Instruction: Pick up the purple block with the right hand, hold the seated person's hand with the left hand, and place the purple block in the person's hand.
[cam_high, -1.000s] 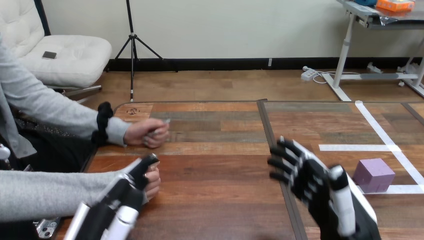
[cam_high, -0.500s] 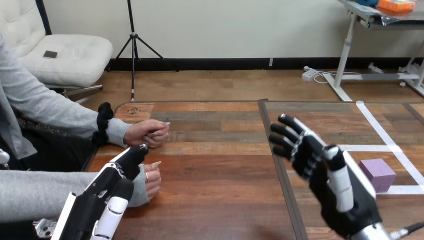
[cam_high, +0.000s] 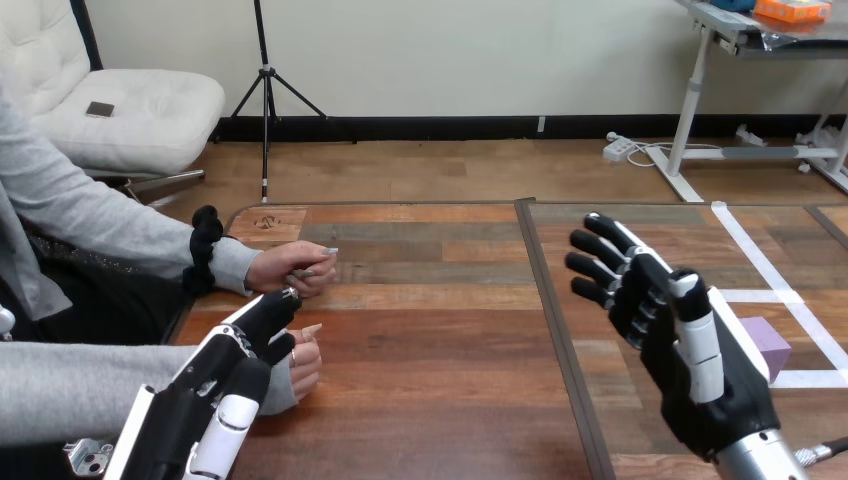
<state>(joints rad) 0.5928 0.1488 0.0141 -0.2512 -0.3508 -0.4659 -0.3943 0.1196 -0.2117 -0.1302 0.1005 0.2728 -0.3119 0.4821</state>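
The purple block (cam_high: 771, 342) rests on the table at the right, inside white tape lines, half hidden behind my right hand (cam_high: 668, 325). That hand hovers just left of the block with its fingers spread straight, holding nothing. My left hand (cam_high: 252, 332) lies over the person's nearer hand (cam_high: 302, 362) at the table's left edge; whether its fingers wrap that hand I cannot tell. The person's farther hand (cam_high: 291, 267) rests loosely closed on the table beyond it.
White tape lines (cam_high: 770, 268) mark a square on the right part of the table. A dark seam (cam_high: 549, 300) runs front to back between the table's two halves. Bare wood (cam_high: 430, 340) spans the middle.
My right hand has risen and moved right and farther away, toward the block, now covering part of it. My left hand has stayed over the person's nearer hand.
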